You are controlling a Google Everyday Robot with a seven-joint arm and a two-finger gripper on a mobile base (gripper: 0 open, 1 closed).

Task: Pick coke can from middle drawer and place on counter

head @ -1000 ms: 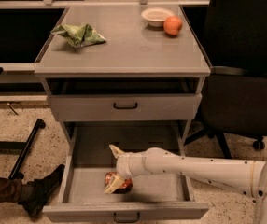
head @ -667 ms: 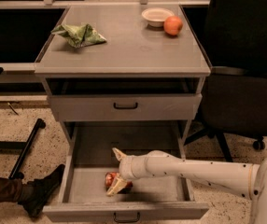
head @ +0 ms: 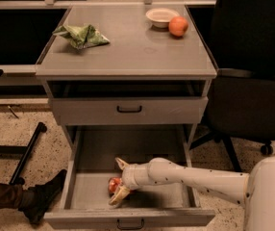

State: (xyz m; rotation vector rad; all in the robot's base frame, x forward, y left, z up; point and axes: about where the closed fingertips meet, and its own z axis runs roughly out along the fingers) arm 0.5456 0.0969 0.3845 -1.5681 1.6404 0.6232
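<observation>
The coke can (head: pixel 113 185), small and red, sits in the front left part of the open middle drawer (head: pixel 156 197), which is pulled out low on the cabinet. My gripper (head: pixel 120 181) reaches into the drawer from the right on a white arm. Its fingers are spread, one (head: pixel 122 164) behind the can and one (head: pixel 118 197) in front of it, so the can lies between them. Much of the can is hidden by the gripper. The counter (head: pixel 128 52) is the grey top of the cabinet, well above the gripper.
On the counter lie a crumpled green bag (head: pixel 81 35) at the left, a white bowl (head: pixel 161 17) and an orange fruit (head: pixel 178 26) at the back right. A shut drawer front (head: pixel 128 109) overhangs the open drawer. A black chair (head: pixel 253 90) stands right; a shoe (head: pixel 43 196) is at the left.
My gripper has moved down a little in the drawer, so its fingers now straddle the coke can more fully. The can has barely moved.
</observation>
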